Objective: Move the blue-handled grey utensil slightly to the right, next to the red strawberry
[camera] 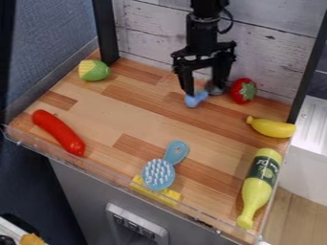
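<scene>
Gripper (204, 93) hangs over the back of the wooden worktop (105, 115), low down near the white plank wall (150, 28). Pincer reads spread: visible gap between the two fingers, tips near board level. Small blue piece (195, 99) sits at the tip on the view's left side, on the board. Rounded grey piece (216, 88) by the other tip; can't tell from here if blue and grey are one object, or if either tip actually touches.

Handling, my judgement: centre the gap on the blue piece before closing, else one tip shoves it across the board. Keep tips just clear of the wood, close slowly, check it's seated before lifting. Watch clearance on the wall side and toward the strawberry (243, 91), which is just beside the gripper; a sideways swing could knock it.

Arm pose: comes in from the top edge, wrist near vertical, fingers pointing down.

Rest of the board: banana (273, 128) near the view's right edge of the worktop, yellow-green bottle (260, 184) below it, lying with its neck toward the front rim. Blue brush (158, 174) at front, bristles up, partly over a yellow piece (171, 197). Long red piece (59, 132) front left in view, green-and-yellow vegetable (94, 70) at back left. All well apart from the gripper.
</scene>
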`<control>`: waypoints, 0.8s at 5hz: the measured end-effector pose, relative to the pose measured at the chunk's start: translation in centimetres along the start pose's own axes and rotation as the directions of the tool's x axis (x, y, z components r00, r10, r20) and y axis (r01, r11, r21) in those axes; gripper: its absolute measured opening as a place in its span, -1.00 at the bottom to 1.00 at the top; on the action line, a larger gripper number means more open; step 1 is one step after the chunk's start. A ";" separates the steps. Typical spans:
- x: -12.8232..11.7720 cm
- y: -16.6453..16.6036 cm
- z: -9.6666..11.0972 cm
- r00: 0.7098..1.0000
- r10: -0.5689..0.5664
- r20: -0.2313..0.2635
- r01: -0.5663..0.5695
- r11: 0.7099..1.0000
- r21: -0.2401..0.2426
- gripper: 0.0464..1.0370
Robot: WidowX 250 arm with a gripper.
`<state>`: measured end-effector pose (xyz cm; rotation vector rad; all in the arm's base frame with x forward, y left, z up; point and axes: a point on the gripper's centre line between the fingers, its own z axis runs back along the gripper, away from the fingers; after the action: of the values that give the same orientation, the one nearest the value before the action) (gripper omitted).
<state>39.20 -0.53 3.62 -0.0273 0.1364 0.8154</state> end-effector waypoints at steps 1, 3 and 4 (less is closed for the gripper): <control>-0.4 -0.3 -0.7 0.985 -0.172 -0.005 0.172 0.985 0.021 0.92; -0.8 -1.1 -1.4 0.943 -0.332 -0.007 0.332 0.943 0.033 0.92; -0.8 -1.2 -1.6 0.955 -0.298 0.002 0.298 0.954 0.023 0.92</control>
<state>39.36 -2.09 2.10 -0.0242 0.1324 0.5119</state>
